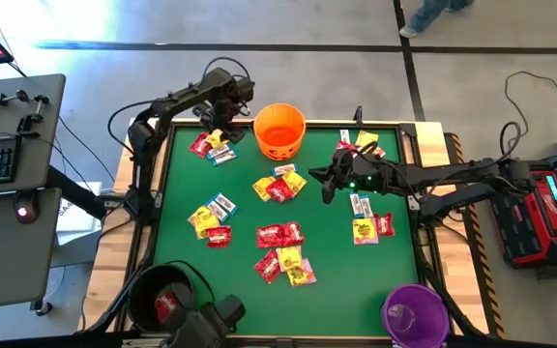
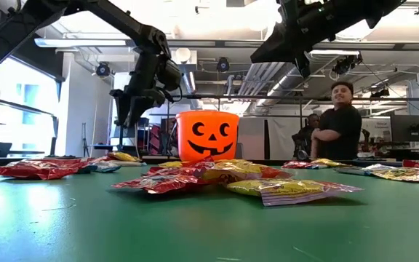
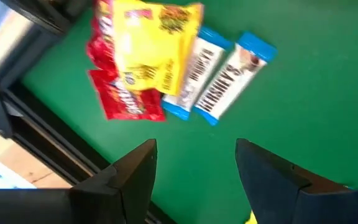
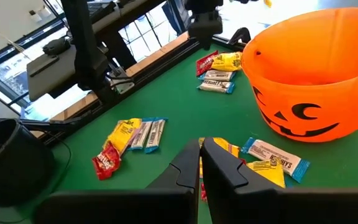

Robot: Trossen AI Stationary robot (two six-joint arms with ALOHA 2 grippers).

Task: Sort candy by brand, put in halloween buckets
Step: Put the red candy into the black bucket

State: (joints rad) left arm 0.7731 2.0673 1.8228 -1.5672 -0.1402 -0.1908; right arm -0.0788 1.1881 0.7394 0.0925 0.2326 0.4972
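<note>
Candy lies in several small heaps on the green table (image 1: 395, 280). At the far left one heap holds a yellow packet (image 3: 151, 46), red packets (image 3: 126, 99) and two white-and-blue bars (image 3: 219, 78). My left gripper (image 3: 194, 162) hangs open just above this heap, pointing steeply down, touching nothing. The orange bucket (image 1: 278, 130) stands at the far middle, the black bucket (image 1: 167, 300) at the near left corner and the purple bucket (image 1: 416, 311) at the near right. My right gripper (image 4: 201, 158) is shut and empty, held above the table right of a middle heap (image 1: 280, 186).
More heaps (image 1: 367, 217) lie at mid-table (image 1: 283, 251), at the left (image 1: 211, 220) and under the right arm. A raised black rim (image 1: 158, 193) borders the table. A person (image 2: 340, 120) stands in the room beyond the far edge.
</note>
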